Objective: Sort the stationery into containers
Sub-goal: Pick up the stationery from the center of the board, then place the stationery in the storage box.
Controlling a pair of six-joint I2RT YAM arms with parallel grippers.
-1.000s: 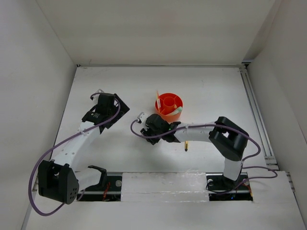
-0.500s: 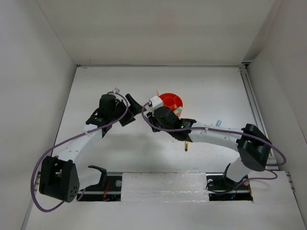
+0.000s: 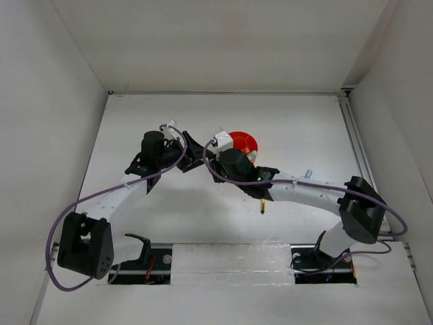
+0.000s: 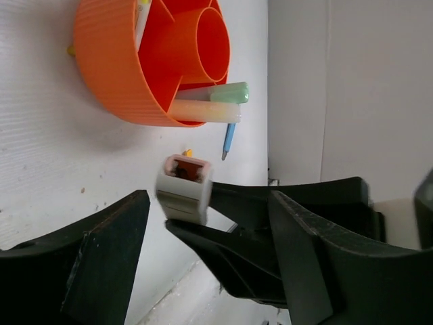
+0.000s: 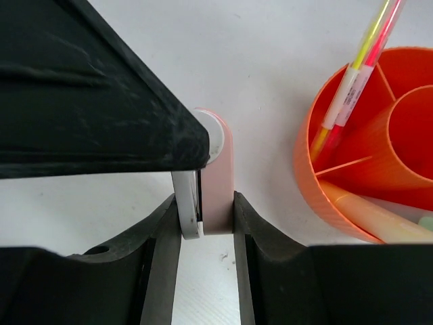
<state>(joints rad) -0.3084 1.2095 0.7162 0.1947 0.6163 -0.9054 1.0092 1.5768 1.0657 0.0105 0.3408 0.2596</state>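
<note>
The right gripper (image 5: 206,217) — clamped on the stapler (image 3: 222,140) — has carried it to mid-frame, just left of the orange organiser (image 3: 246,144); the left gripper (image 3: 194,152) (fingers apart) has swung alongside. Handover to the left gripper looks close.

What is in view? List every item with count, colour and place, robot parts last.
organiser: one, orange, mid-table
pink pen: one, pink, leaning in an outer compartment of the organiser
yellow pencil: one, yellow, same compartment
markers: two, pale yellow and green, in the organiser, ends sticking out over its rim
stapler: one, pink-white, held beside the organiser
blue pen: one, blue, on the table right of the organiser
gold pen: one, gold, on the table by the right forearm
table: one, white
left jaws: one pair, black, open, next to the stapler
right jaws: one pair, black, shut on the stapler
</note>
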